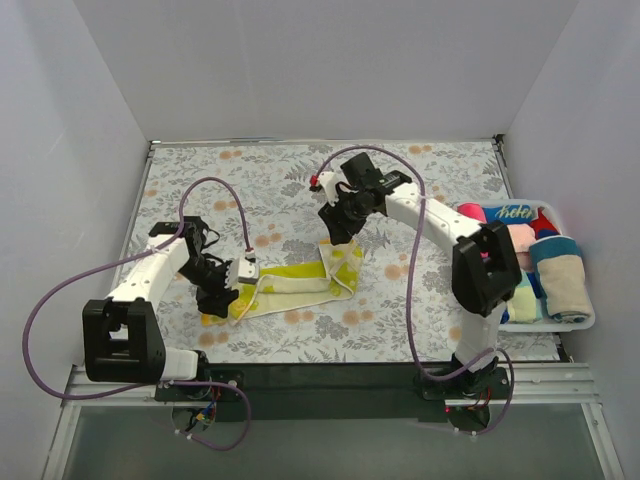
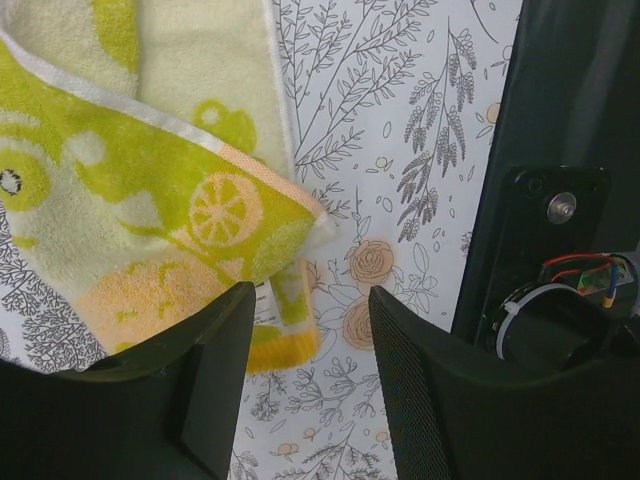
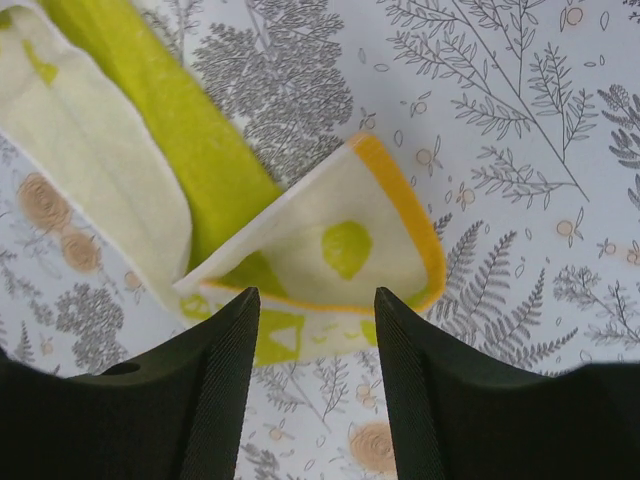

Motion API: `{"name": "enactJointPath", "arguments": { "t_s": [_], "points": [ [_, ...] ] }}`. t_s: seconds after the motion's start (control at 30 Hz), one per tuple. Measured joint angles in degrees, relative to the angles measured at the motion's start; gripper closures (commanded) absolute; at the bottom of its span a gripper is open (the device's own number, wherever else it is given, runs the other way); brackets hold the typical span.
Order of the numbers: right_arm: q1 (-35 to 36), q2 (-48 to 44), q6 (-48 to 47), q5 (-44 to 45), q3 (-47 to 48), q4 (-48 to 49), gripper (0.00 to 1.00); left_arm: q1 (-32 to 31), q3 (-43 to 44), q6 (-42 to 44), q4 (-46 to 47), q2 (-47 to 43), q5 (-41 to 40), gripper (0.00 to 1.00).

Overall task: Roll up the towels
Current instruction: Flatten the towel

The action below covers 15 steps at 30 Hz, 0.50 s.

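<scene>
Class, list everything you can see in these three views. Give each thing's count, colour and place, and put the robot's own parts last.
Yellow-green patterned cloth towel: one, folded into a long strip, flat mid-table.
Rolled cloth towels: several, in beige, pink, blue and red; the right arm hides the exact count; in the basket.
White plastic basket: one, at the table's right edge.
Floral table covering: one, grey-and-orange print on white, over the tabletop.
Purple cables: two, one looping from each arm.
Left gripper: black, jaws apart over the towel's left end.
Right gripper: black, jaws apart over the towel's right corner.
</scene>
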Motion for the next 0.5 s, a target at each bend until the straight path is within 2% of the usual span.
{"name": "enactJointPath", "arguments": {
  "t_s": [0.23, 0.5],
  "points": [
    [0.55, 13.68, 1.18, 2.93, 7.85, 0.46, 0.51, -0.28, -0.02, -0.92, 1.05, -1.51, -0.74, 0.51],
    [2.21, 19.15, 2.93, 5.88, 11.89, 0.9, 0.51, -0.31, -1.01, -2.14, 1.77, -3.76, -2.23, 0.51]
  ]
}}
